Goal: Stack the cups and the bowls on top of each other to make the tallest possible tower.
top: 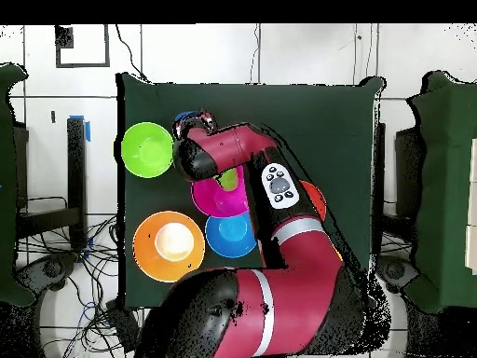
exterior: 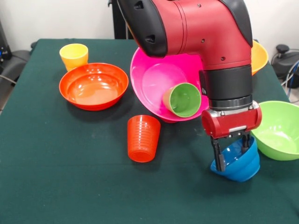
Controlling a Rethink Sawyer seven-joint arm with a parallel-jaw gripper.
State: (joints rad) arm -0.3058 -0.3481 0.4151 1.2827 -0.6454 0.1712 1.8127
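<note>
gripper clamped on the tilted small dark blue bowl's rim.

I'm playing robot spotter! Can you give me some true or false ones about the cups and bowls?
1. The gripper holds a blue bowl. True.
2. The light green cup stands upright on the table. False: it lies on its side in the pink bowl.
3. The orange-red cup lies on the cloth. True.
4. The yellow cup sits inside the red-orange bowl. False: it stands behind it.
</note>
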